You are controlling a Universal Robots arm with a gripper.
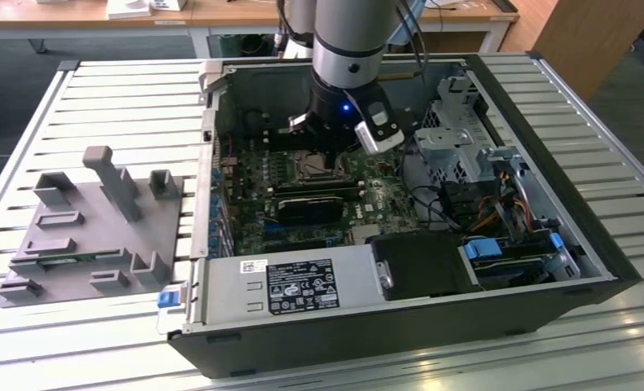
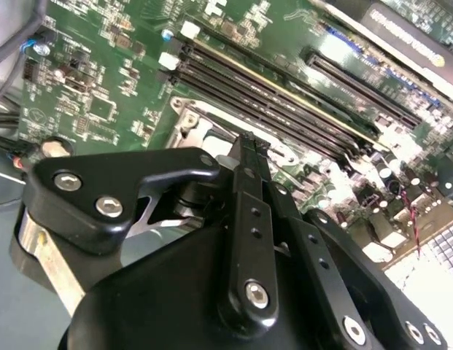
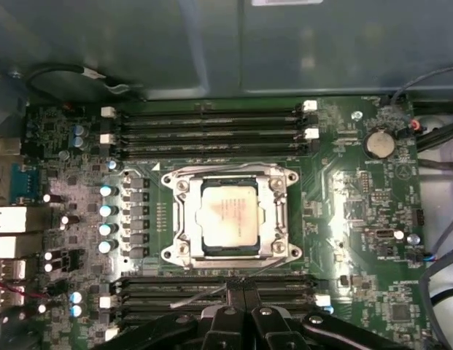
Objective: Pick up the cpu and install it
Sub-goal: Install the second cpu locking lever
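One chip (image 3: 228, 216) lay seated in the socket (image 3: 230, 214) near the motherboard's (image 3: 357, 211) middle. The claw (image 3: 237, 283) hovered just above it, fingers pressed together, holding nothing. Any careless drop risked striking the memory slots (image 3: 211, 125).

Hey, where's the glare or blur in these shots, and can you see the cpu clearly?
In the first wrist view the cpu sits in the socket, its metal top washed pale by reflected light. In the second wrist view the gripper linkage looms close and soft. The exterior view is evenly lit, with shade inside the computer case.
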